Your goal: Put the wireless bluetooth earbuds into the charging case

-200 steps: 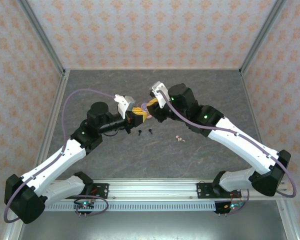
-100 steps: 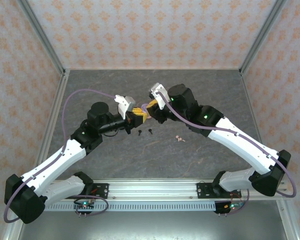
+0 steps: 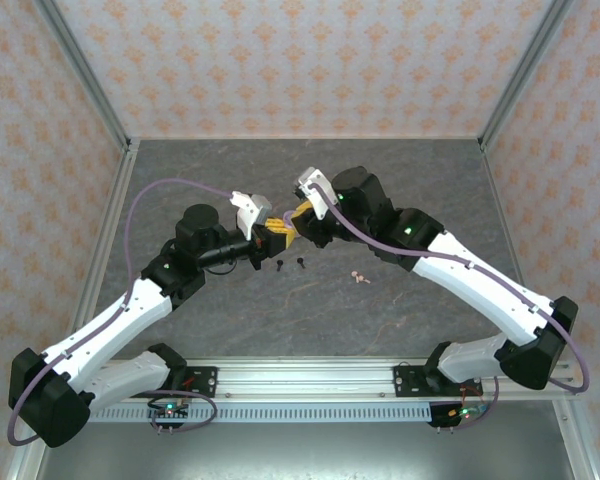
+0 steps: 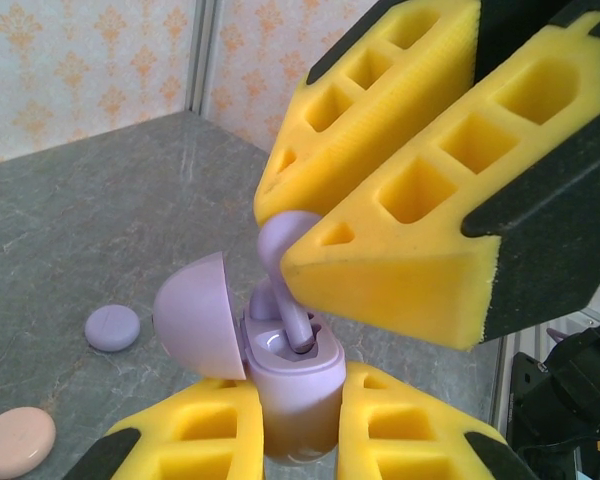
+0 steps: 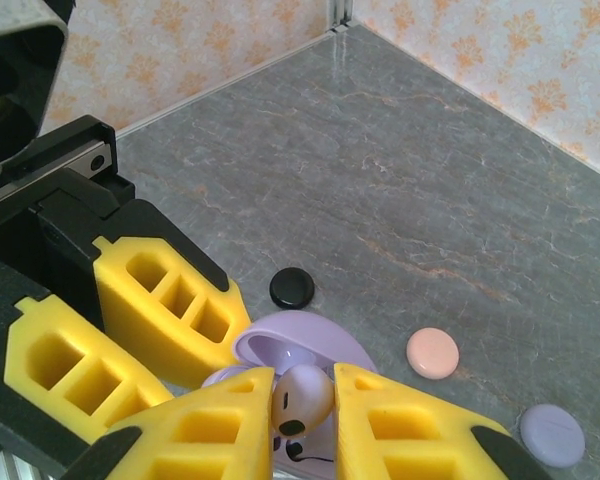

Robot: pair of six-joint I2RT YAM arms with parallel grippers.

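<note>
Our left gripper (image 4: 298,428) clamps the glossy lilac case (image 4: 292,375); our right gripper (image 5: 302,402) pinches a rounded lilac earbud (image 4: 280,240) at its twelve o'clock.

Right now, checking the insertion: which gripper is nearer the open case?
Left. Left gripper clamps the case; right gripper is just above it, holding a bud.

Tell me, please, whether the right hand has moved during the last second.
Yes, slightly. In the top view the right hand, shut on a lilac earbud, has shifted a little, with the pink earbuds lying still on the table.
</note>
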